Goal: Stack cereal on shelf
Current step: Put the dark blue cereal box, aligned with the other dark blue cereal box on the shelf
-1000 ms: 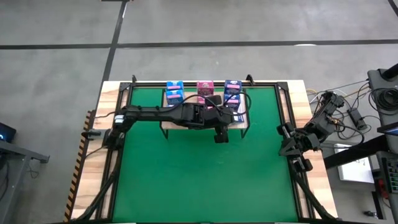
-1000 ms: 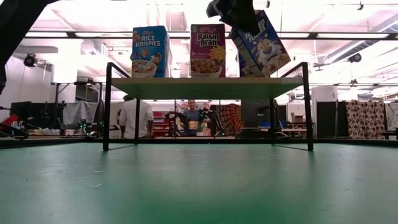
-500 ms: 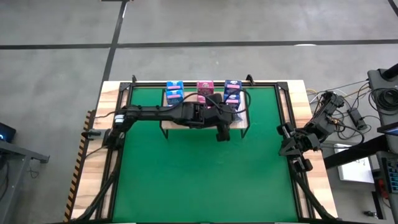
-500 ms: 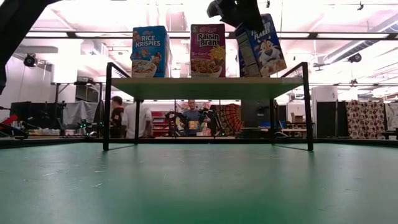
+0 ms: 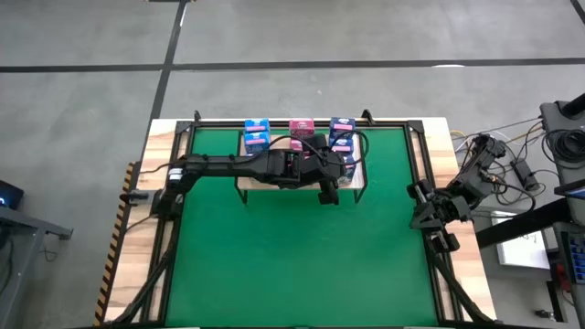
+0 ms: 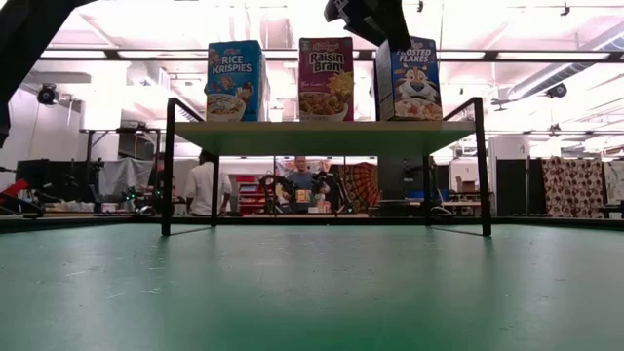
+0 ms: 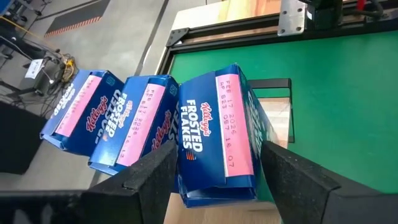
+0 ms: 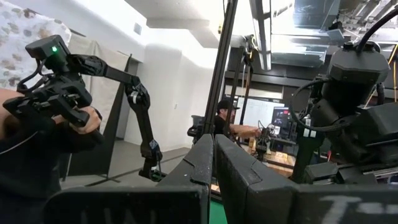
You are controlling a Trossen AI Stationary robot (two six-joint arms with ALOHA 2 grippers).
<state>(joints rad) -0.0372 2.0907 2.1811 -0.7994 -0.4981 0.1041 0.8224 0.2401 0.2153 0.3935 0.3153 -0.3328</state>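
The shelf [image 6: 312,137] stands at the far middle of the green mat, with cereal boxes upright on it in three rows: light blue [image 6: 236,81], pink [image 6: 326,80] and dark blue [image 6: 409,80]. From above the rows show as light blue [image 5: 256,137], pink [image 5: 302,128] and dark blue [image 5: 342,135]. My left gripper [image 7: 217,180] hangs open over the shelf's right end. Its fingers stand on either side of the nearest dark blue box [image 7: 214,130], whose base rests on the board. My right gripper [image 5: 430,215] waits shut at the table's right edge.
A black metal frame [image 5: 416,164] borders the green mat [image 5: 292,265], whose near half is free room. Two more dark blue boxes [image 7: 140,124] stand behind the nearest one. Cables and equipment [image 5: 498,160] lie right of the table. People [image 6: 302,185] move in the room behind.
My left gripper has opened and let go of the nearest dark blue box while staying over the shelf's right end. The box, tilted with its top leaning left a second ago, now stands upright on the shelf beside the pink box.
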